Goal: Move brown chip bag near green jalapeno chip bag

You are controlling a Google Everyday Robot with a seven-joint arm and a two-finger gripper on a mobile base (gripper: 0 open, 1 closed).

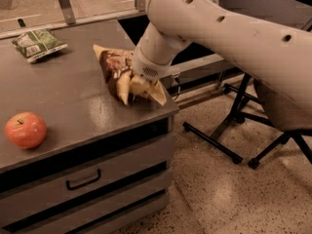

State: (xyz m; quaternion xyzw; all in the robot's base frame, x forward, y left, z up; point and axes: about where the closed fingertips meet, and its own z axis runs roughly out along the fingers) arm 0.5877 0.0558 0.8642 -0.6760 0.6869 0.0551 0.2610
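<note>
- The hand (140, 83) is at the right front corner of the tabletop (73, 104), at the end of the white arm (234, 28) that reaches down from the upper right.
- The hand sits directly on the brown chip bag (116, 68), pressed in at the bag's right side. The wrist housing covers it, so I cannot tell how far open it is or whether it has hold of the bag.
- The brown chip bag lies crumpled near the tabletop's right edge. Its dark upper part points up and to the left, away from the hand. Its cream lower part is bunched under and just beside the hand, with one corner reaching the tabletop's edge.
- The green jalapeno chip bag (38, 44) lies flat at the far left of the tabletop, well apart from the brown chip bag and the hand.
- A red round fruit (25, 129) rests near the front left edge, apart from both bags.
- A drawer with a dark handle (83, 180) is below the tabletop.
- Black metal legs (229, 126) stand on the speckled floor to the right.
</note>
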